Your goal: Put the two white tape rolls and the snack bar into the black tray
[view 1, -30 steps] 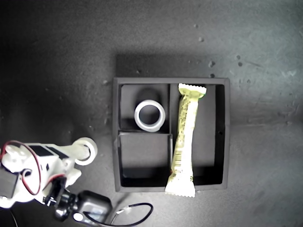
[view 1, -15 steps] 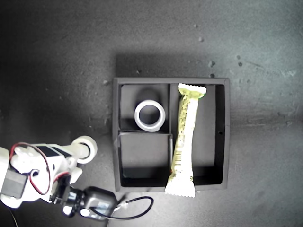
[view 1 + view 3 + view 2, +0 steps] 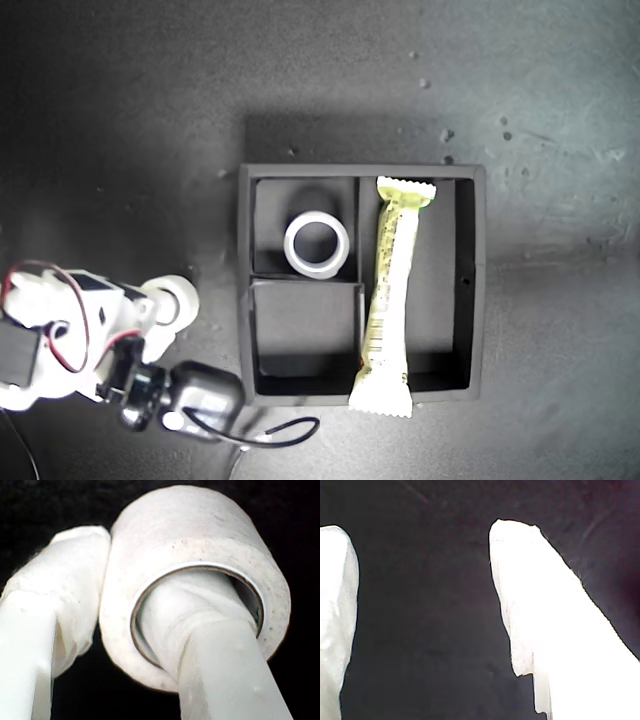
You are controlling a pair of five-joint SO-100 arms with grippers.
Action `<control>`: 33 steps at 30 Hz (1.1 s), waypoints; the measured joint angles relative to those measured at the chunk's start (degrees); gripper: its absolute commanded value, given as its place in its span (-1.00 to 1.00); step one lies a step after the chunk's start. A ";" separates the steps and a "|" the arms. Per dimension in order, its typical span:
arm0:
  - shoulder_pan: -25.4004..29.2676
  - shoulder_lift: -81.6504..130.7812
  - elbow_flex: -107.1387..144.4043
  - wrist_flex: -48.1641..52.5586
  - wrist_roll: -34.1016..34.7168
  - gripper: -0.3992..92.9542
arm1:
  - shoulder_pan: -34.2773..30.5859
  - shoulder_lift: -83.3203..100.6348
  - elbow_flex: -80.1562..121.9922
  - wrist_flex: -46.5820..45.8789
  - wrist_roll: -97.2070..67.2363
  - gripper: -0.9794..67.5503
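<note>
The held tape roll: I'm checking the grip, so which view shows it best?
The second wrist view: the tape roll fills it, with one finger through its core and one outside. The exterior view shows it partly hidden by the arm. The first wrist view misses it.

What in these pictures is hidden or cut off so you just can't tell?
- My first tool: its own view shows open fingers over dark ground; the exterior view leaves it out.
- Held tape roll: the exterior view's arm covers part of it; my second tool grips it.
- Snack bar print: too small.
- Arm base: cut off at the exterior view's left edge.
</note>
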 measured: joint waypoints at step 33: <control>0.79 -41.48 -55.02 15.47 8.61 -0.83 | -0.44 25.31 35.77 -19.60 11.34 -0.97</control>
